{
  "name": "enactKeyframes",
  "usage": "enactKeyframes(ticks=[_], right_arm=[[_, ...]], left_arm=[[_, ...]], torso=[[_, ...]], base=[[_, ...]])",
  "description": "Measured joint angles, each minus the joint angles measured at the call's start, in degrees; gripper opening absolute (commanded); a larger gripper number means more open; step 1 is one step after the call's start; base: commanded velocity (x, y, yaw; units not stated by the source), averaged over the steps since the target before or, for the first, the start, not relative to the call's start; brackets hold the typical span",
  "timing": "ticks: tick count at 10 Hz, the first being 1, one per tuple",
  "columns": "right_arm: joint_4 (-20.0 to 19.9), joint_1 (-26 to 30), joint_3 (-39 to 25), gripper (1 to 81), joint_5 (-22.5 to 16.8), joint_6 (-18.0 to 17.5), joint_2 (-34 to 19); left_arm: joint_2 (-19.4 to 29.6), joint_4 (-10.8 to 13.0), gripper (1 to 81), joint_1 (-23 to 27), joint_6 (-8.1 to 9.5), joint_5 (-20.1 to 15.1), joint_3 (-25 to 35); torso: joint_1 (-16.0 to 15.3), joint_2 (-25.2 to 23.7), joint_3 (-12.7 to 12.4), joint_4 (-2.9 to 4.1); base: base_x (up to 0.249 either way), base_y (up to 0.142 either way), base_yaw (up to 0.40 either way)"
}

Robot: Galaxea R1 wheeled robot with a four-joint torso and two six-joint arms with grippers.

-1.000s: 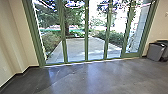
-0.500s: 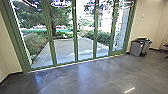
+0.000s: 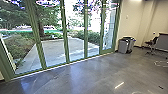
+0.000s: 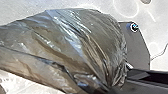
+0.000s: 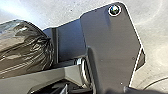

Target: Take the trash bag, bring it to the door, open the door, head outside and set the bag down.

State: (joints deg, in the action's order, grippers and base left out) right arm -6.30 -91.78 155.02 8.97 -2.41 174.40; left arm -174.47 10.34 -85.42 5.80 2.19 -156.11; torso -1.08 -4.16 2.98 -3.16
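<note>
Green-framed glass doors [image 3: 65,37] stand ahead in the head view, reaching from the left side to right of the middle; none of the panels looks swung open. A paved yard [image 3: 53,48] lies beyond the glass. In the left wrist view, the dark, shiny trash bag [image 4: 72,42] bulges large, its folds drawn together at my left gripper [image 4: 112,87], which is shut on it. The same trash bag [image 5: 23,47] shows in the right wrist view, near the robot's dark plate. How the right gripper stands cannot be made out.
Grey bins [image 3: 123,45] stand against the wall just right of the doors. Farther right are a dark chair [image 3: 152,45] and a grey panel or desk [image 3: 162,42], with a cable [image 3: 160,63] on the floor. Bushes [image 3: 21,47] and trees grow outside.
The head camera's view has turned to the right, so the doors sit farther left in it and the chair and cable have come into sight. No separate movement of objects is visible.
</note>
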Motion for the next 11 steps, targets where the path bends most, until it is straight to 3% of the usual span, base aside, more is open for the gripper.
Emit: enactKeyframes(ticks=[6, 11], right_arm=[[0.05, -0.13, 0.00, 81.1, 0.01, 0.00, 0.02], [0.13, -0.28, 0.00, 81.1, 0.01, 0.00, 0.00]], left_arm=[[0.00, 0.00, 1.0, -0.02, 0.00, -0.09, 0.00], [0.05, 0.00, 1.0, -0.05, 0.00, -0.05, 0.02]], torso=[[0.00, 0.00, 0.00, 0.00], [0.00, 0.00, 0.00, 0.00]], base=[[0.000, 0.000, -0.179], [0.000, 0.000, -0.017]])
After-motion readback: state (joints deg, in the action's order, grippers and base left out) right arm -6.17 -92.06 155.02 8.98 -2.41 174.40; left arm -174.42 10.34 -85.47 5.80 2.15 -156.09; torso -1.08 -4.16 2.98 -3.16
